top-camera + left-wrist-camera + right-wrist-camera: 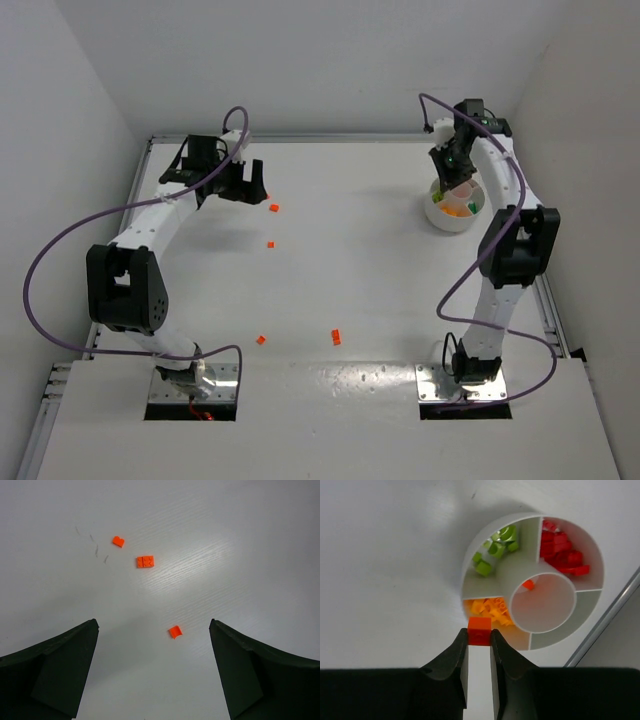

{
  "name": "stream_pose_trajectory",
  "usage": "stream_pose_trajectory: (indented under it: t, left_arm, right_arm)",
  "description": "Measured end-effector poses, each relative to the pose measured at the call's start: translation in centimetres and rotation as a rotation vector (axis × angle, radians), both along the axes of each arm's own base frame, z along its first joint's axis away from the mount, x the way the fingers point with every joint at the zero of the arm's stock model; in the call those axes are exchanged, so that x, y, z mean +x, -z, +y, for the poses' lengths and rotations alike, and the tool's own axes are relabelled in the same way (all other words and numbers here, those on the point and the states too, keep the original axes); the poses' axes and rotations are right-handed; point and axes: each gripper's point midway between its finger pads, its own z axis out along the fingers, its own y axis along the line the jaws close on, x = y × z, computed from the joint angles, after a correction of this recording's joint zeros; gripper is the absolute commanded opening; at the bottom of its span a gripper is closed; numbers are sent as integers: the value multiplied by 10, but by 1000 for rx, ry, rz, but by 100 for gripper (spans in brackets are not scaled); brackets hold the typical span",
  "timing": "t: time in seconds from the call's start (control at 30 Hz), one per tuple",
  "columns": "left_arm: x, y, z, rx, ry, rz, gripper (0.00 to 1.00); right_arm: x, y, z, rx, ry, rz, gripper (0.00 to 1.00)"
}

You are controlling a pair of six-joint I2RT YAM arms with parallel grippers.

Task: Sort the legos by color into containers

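I'm at the drop-off step on the right side. The right claw point(479, 638) is pinched narrow on one orange-red brick point(479, 629), holding it over the near rim of the round white dish point(468, 565), just above the section of yellow legos point(490, 611). In that wrist view green pieces point(496, 550) sit in the upper-left section and red ones point(562, 552) in the upper-right. The lower-right section holds dark green pieces, and a single orange-red piece point(528, 584) lies in the central well. I judge the held brick matches that lone piece, so the next move calls for easing forward over the well before letting go. Released here, it could strike the rim or fall among the yellows. The left claw point(153, 625) hangs spread wide and empty over the bench point(240, 540), with one loose orange brick point(175, 631) below it and two more point(145, 561) beyond, likely the next pick. The bench is white with a faint grain and a few scuff marks point(95, 550). Plain white walls point(300, 60) close it in, and a metal rail point(610, 620) runs beside the dish.
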Motion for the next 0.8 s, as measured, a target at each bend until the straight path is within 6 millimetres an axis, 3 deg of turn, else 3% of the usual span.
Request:
stream_pose_trajectory:
  t: [0.13,0.33,0.7,0.8]
  left_arm:
    - [0,1,1,6,-1,-1,100]
    - [-1,5,3,17,-8,8,100]
    - [-1,5,4,22,-10,7,100]
    - [-1,6,4,22,-10,8,100]
  right_arm:
    - [26,-2,-22,-6,48,-28,0]
    - [28,4,-44,-18,93,-8,0]
    - [26,26,-61,-21,122,48,35]
    - [32,25,-61,-18,117,38,40]
